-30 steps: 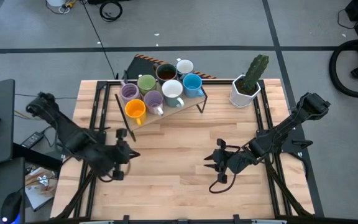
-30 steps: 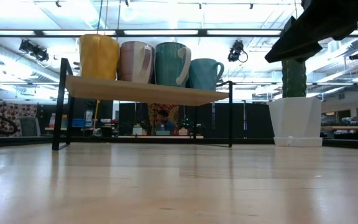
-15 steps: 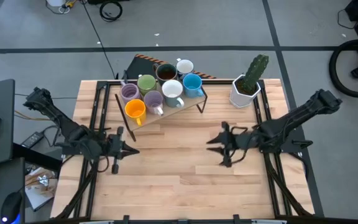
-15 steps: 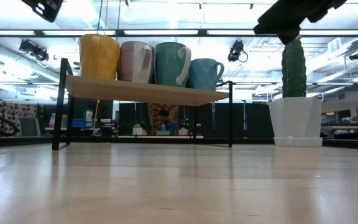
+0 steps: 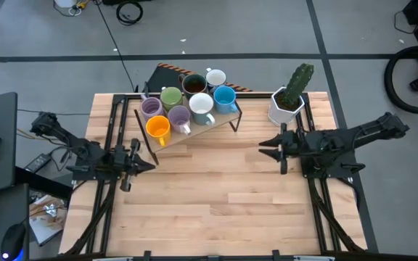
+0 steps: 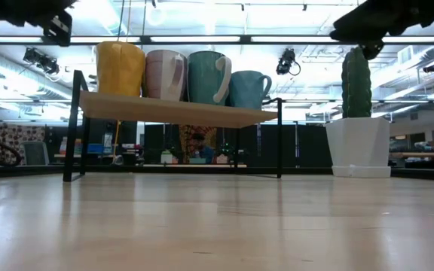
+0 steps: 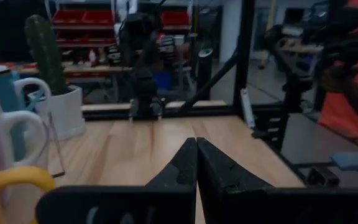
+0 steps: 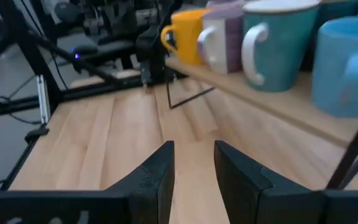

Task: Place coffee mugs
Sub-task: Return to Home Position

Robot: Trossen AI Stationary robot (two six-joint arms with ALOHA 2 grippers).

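Observation:
Eight coffee mugs stand upright on a small raised wooden shelf [image 5: 223, 116] at the table's far middle: purple [image 5: 149, 108], green [image 5: 170, 96], dark brown [image 5: 194, 85], white [image 5: 215, 77], blue [image 5: 224, 98], white [image 5: 201, 105], purple [image 5: 179, 117] and orange [image 5: 157, 128]. The low view shows the front row, orange mug [image 6: 120, 68] through blue mug [image 6: 249, 89]. My left gripper [image 5: 151, 164] [image 7: 196, 146] hovers shut, just near of the shelf's left end. My right gripper [image 5: 261, 149] [image 8: 191, 152] hovers open, right of the shelf and pointing at it. Neither holds anything.
A white hexagonal pot with a cactus [image 5: 287, 105] [image 6: 356, 143] stands at the far right, close behind my right arm. The shelf's black wire legs [image 6: 72, 128] rest on the table. Bare wood [image 5: 216, 203] stretches across the middle and near side.
Both arms have drawn back. My right gripper swung from the table's middle toward the far edge and the right, and now points level at the shelf. My left gripper shifted a little toward the far edge as its arm folded back to the left. The mugs stayed put.

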